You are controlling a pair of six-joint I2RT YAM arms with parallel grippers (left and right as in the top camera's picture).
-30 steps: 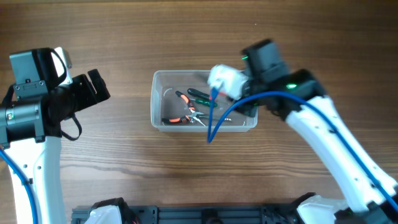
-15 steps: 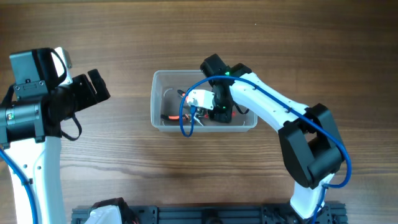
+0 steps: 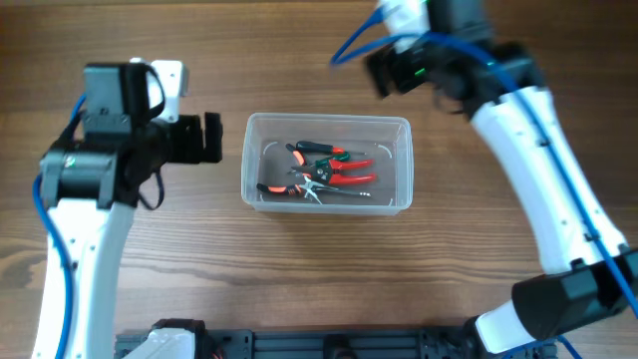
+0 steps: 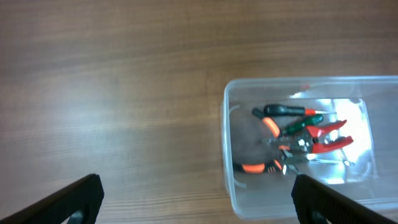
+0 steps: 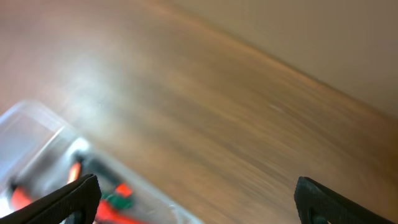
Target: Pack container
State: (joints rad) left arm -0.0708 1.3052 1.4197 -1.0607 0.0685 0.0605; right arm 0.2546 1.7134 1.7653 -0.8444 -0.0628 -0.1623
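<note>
The container [image 3: 247, 160], a clear plastic tub, sits mid-table. Inside it lie red-handled pliers [image 3: 347, 167], an orange-handled tool [image 3: 277, 189] and a green-handled screwdriver [image 3: 321, 150]. My left gripper [image 3: 213, 140] hovers just left of the tub, open and empty. In the left wrist view the container [image 4: 227, 149] and its tools [image 4: 298, 134] lie ahead and to the right of the left gripper [image 4: 199, 202]. My right gripper [image 3: 383, 72] is raised beyond the tub's far right corner, open and empty. The blurred right wrist view shows the container [image 5: 34, 121] at lower left of the right gripper [image 5: 199, 202].
Bare wooden tabletop [image 3: 150, 249] surrounds the tub on all sides. A blue cable [image 3: 349, 45] loops off the right wrist. The arms' black base rail [image 3: 329, 347] runs along the near edge.
My right gripper has opened, left the tools in the tub, and pulled up and back past the far rim. The left arm has swung closer to the tub's left side.
</note>
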